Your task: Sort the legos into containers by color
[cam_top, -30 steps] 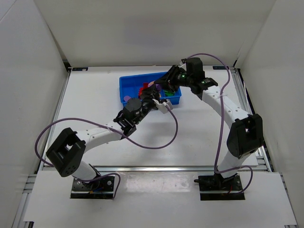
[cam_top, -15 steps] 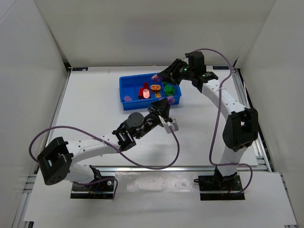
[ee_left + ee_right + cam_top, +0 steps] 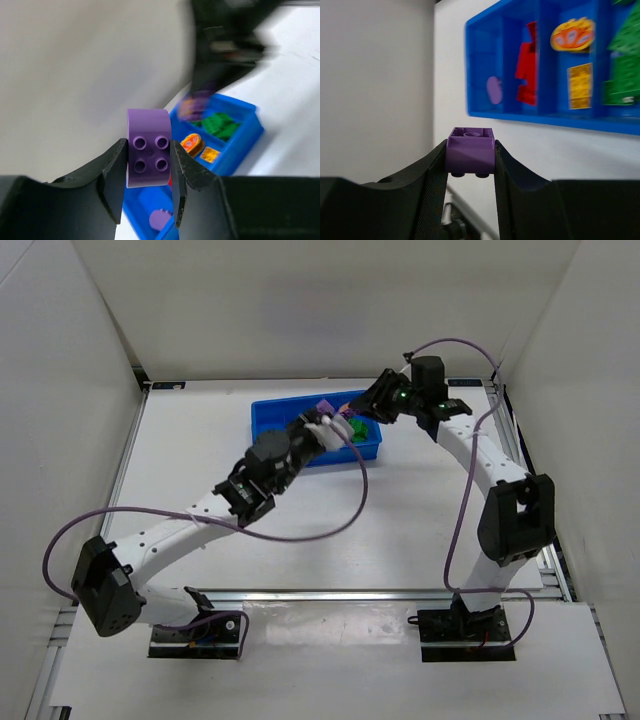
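My left gripper [image 3: 148, 150] is shut on a purple studded lego [image 3: 148, 135], held above the blue tray [image 3: 250, 131]. In the top view this gripper [image 3: 322, 420] hangs over the tray's middle. My right gripper [image 3: 470, 151] is shut on a second purple lego [image 3: 470, 145], hovering over the tray [image 3: 540, 120], near its right end [image 3: 366, 412]. The tray's four containers hold a purple oval [image 3: 494, 90], red legos [image 3: 526, 65], an orange oval [image 3: 572, 34] with a yellow square [image 3: 580, 85], and green legos [image 3: 624, 65].
The tray [image 3: 268, 420] lies toward the back of the white table, close to the rear wall. Purple cables loop from both arms over the table in front of it. White walls enclose both sides.
My left arm has swung from in front of the tray up and back to over it, carrying its purple lego. The right gripper has shifted a little to the right with its lego.
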You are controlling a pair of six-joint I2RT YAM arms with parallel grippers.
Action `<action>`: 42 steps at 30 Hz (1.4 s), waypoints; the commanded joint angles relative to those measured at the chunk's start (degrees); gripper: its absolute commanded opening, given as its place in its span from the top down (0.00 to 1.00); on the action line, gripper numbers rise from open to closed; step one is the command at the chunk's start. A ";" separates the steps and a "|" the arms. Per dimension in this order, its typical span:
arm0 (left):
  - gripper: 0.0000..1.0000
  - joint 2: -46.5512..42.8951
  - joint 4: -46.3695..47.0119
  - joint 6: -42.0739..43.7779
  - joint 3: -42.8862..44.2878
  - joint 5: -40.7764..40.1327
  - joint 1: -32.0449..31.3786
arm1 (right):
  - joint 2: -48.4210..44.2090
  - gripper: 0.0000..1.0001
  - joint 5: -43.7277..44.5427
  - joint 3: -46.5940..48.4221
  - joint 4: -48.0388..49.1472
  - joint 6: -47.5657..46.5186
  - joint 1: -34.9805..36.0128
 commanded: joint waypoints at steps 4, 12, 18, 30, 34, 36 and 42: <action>0.90 1.32 -23.47 -23.44 14.06 -4.09 8.76 | -10.12 1.00 5.49 -5.96 0.16 -17.87 -2.61; 0.90 18.37 -51.26 -43.35 35.05 13.65 25.37 | -11.19 1.00 -11.46 -6.93 2.88 -35.80 -1.56; 0.89 29.71 -59.44 -50.73 44.22 22.97 32.49 | -10.31 1.00 -16.05 -3.86 -0.45 -48.55 0.37; 0.65 37.10 -59.54 -52.59 46.77 21.67 34.79 | -8.03 1.00 -16.66 0.01 -2.13 -54.63 1.96; 0.43 39.29 -59.54 -52.76 48.53 19.74 34.88 | -6.36 1.00 -16.58 1.24 -1.95 -55.15 2.48; 0.43 39.74 -59.63 -52.76 49.32 18.59 35.05 | -5.22 1.00 -16.75 2.38 -1.95 -55.33 2.84; 0.28 41.15 -59.36 -53.20 52.04 17.70 36.37 | -2.14 1.00 -16.49 5.19 -0.37 -54.98 3.80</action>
